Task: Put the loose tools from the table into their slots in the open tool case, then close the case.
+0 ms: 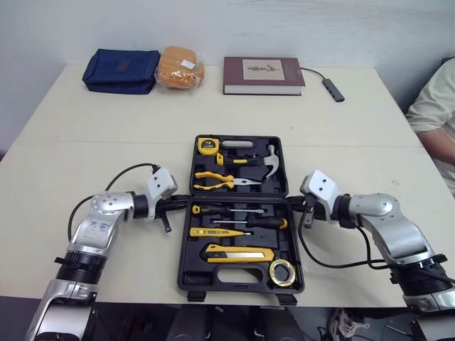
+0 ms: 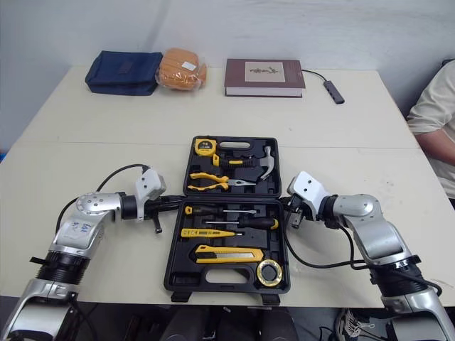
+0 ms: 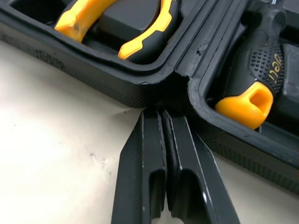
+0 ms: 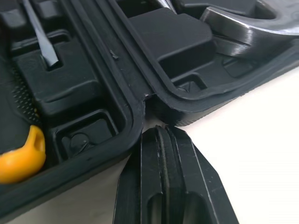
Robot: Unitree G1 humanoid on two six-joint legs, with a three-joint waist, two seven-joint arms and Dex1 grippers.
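While the tool case (image 1: 227, 277) lies open and flat near the front edge of the table (image 1: 106, 142), both grippers sit at its hinge line.

The left gripper (image 3: 161, 114) has its two fingers pressed together on nothing, tips at the left end of the hinge seam. The right gripper (image 4: 163, 130) is likewise pinched closed and empty at the right end. Raised letters on the black screwdriver (image 3: 254, 60) handle read "deli", and the label on the book (image 1: 263, 74) is illegible. The tape measure (image 1: 207, 145), hammer (image 1: 259, 162) and pliers (image 1: 220, 181) fill the far half of the case. The utility knife (image 1: 238, 253) and tape roll (image 1: 282, 272) lie in the near half. Bare tabletop flanks the case on both sides and runs behind it to the blue pouch (image 1: 121, 71), orange packet (image 1: 180, 67) and book at the far edge.
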